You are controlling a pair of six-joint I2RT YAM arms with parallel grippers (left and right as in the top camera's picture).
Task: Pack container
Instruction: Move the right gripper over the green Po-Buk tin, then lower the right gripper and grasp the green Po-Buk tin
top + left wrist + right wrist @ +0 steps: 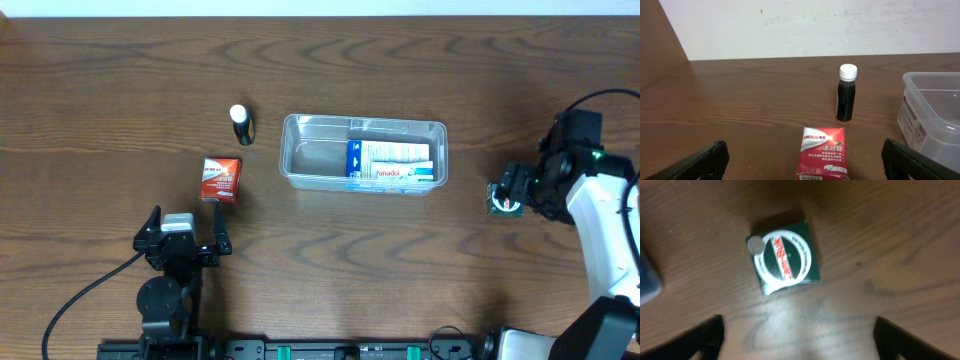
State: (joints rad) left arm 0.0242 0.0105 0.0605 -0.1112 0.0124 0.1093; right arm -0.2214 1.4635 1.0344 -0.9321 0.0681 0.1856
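Note:
The container (300, 160) is a clear tub in the middle of the table, with a blue-and-white box (392, 160) lying in its right half. Its corner shows at the right of the left wrist view (932, 117). A red box (220, 178) (823, 151) lies flat left of the tub, and behind it a small dark bottle with a white cap (241, 124) (847, 93) stands upright. My left gripper (185, 225) (802, 165) is open just short of the red box. My right gripper (512, 190) (800, 337) hangs open over a small green box (503, 203) (785, 260) on the table.
Bare wood surrounds the objects. A blurred blue shape (647, 282) sits at the left edge of the right wrist view. The right arm's white link (605, 230) runs down the right side, and a cable (85, 300) trails from the left arm.

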